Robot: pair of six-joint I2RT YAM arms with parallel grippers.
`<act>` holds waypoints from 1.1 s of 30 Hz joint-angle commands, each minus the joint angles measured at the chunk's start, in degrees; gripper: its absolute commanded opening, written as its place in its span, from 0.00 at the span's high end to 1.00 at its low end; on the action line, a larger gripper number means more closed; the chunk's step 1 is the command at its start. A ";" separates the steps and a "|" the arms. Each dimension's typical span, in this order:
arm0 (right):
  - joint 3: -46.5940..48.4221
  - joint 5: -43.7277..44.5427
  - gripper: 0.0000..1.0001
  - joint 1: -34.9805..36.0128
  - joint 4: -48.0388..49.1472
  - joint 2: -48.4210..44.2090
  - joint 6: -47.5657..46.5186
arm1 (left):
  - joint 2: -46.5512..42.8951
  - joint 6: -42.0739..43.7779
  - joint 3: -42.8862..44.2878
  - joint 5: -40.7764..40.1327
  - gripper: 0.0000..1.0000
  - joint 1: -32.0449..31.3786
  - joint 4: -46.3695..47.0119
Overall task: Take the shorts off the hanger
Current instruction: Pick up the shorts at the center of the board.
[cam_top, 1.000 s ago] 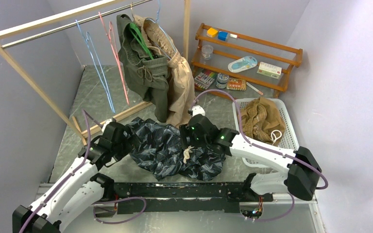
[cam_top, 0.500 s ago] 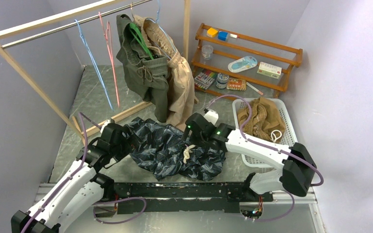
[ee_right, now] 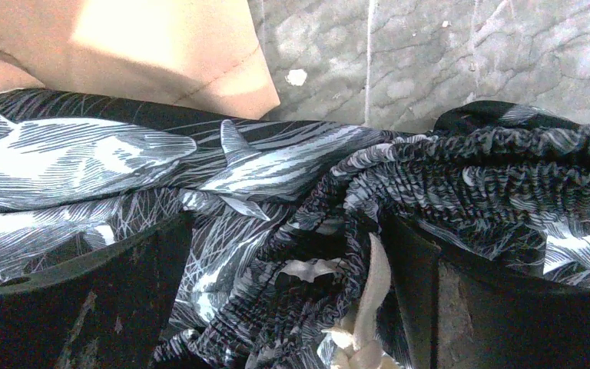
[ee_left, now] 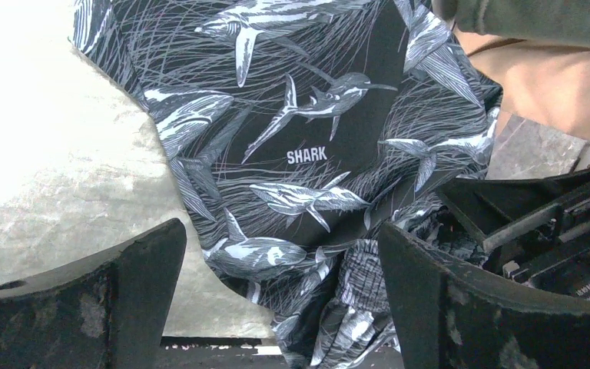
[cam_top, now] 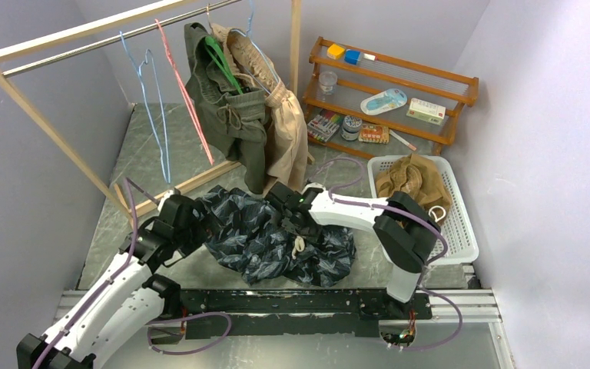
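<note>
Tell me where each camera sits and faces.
Top external: above and behind the robot, looking down on table, clothes rack, basket, left arm and right arm.
Left wrist: behind the left gripper, facing the navy shorts; its two fingers show.
Right wrist: behind the right gripper, facing down at those shorts' waistband and drawstring; its fingers show.
Shared: both wrist views show the navy shorts.

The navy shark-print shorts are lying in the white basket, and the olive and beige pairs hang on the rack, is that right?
Not quite. The navy shark-print shorts lie on the table, not in the white basket, which holds the tan-brown pair; the top external view shows this. The olive pair and the beige pair do hang on the rack.
</note>
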 commanded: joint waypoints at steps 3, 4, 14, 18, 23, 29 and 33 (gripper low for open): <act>-7.37 -5.83 0.05 0.27 4.62 5.59 -0.11 | -2.62 0.48 2.10 -0.52 0.00 0.41 -1.59; -10.05 -6.36 0.15 0.28 6.26 4.54 0.33 | -3.02 0.27 2.28 -1.05 0.00 0.39 -1.82; -24.00 2.65 0.82 -0.19 12.10 -17.06 -3.85 | -4.29 0.88 2.45 -2.26 0.00 0.39 -1.46; -23.80 9.31 0.86 -0.20 12.35 -29.04 -10.92 | -2.42 3.10 5.40 -4.19 0.00 0.39 -3.13; -28.30 12.73 0.90 -0.32 21.31 -48.18 -27.01 | -2.20 3.71 5.68 -4.59 0.00 0.43 -3.43; -27.98 -0.34 0.93 -1.17 29.91 -58.79 -46.41 | -3.26 2.59 4.48 -4.13 0.00 0.39 -2.53; -27.12 -8.69 0.93 -1.24 32.55 -60.08 -50.44 | -3.39 2.66 4.80 -4.15 0.00 0.43 -2.93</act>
